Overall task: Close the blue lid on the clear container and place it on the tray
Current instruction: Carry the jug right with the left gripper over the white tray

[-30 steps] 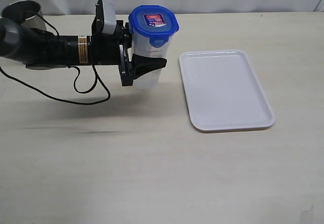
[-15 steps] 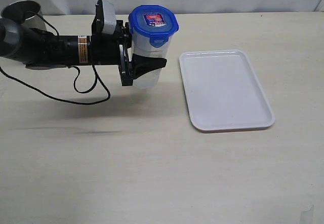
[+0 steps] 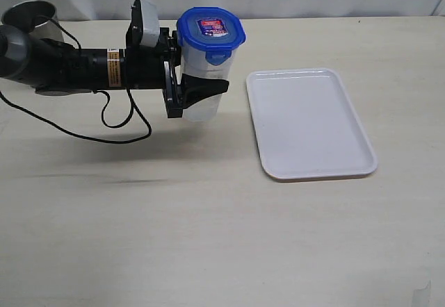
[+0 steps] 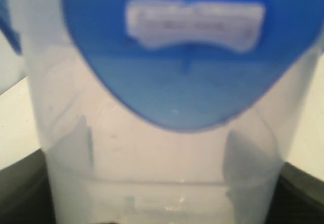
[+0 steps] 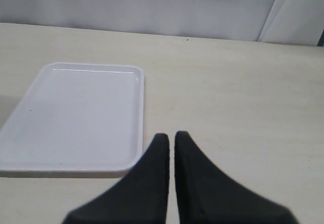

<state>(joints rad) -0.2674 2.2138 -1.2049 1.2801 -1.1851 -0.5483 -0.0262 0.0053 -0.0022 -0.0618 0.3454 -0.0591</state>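
Note:
The clear container (image 3: 202, 108) is held upright in the air left of the tray (image 3: 309, 123), with the blue lid (image 3: 211, 28) seated on its rim, sticker up and one snap tab folded down. My left gripper (image 3: 207, 86) comes in from the left and is shut on the container's middle. In the left wrist view the container (image 4: 162, 173) fills the frame, the lid's tab (image 4: 187, 82) hangs over its wall, and the dark fingers (image 4: 242, 155) show through the plastic. My right gripper (image 5: 171, 137) is shut on nothing, beside a corner of the tray (image 5: 76, 112). It does not show in the exterior view.
A grey steel cup (image 3: 31, 15) stands at the far left behind the left arm. A black cable (image 3: 115, 123) loops from that arm onto the table. The white tray holds nothing. A pale wall runs along the table's far edge.

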